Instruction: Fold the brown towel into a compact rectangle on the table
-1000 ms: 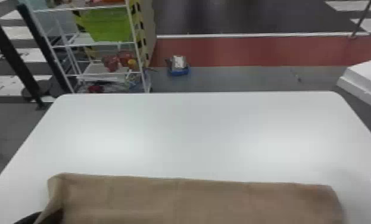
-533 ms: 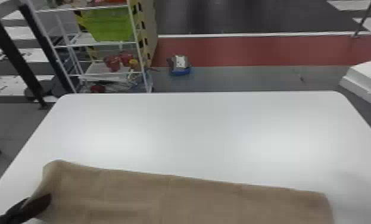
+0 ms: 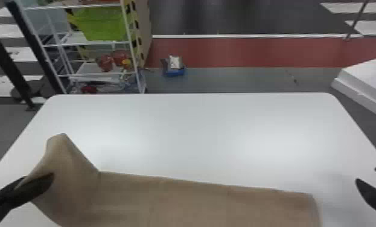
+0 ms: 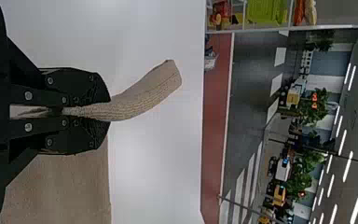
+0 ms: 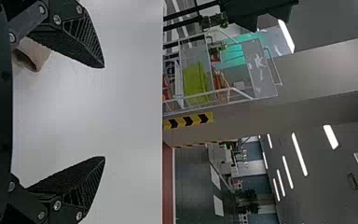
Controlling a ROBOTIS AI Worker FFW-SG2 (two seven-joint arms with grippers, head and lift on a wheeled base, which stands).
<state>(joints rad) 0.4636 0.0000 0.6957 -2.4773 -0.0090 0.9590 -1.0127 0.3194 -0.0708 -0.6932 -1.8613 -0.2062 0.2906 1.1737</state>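
Op notes, remote stn. Brown towel (image 3: 202,203) lies as a long strip across the near part of the white table (image 3: 196,129), running off the bottom edge of my head view. Its L end is up off the tabletop, bent, w/ a corner poking up and away from me; the rest looks flat, far edge slanting a bit nearer toward the R. My L gripper (image 3: 47,181) is at that L end, a dark finger lying against the cloth. L wrist cam confirms the grasp: L gripper (image 4: 109,112) has both fingers clamped on the towel, a curved flap sticking out past the tips, w/ more of the cloth spread alongside. R gripper (image 3: 367,175) is at the R edge of the head view, over the table's R side, apart from the towel's R end. R wrist cam: R gripper (image 5: 104,112) has its fingers spread wide, white tabletop visible btwn them; towel's end w/ a rounded fold shows near the base of one finger. Bkgd, beyond the table: wire rack (image 3: 129,39) at far L w/ a green bin (image 3: 102,24) on it, small blue item (image 3: 175,72) on the floor just beside, white block (image 3: 362,78) off the far R corner.
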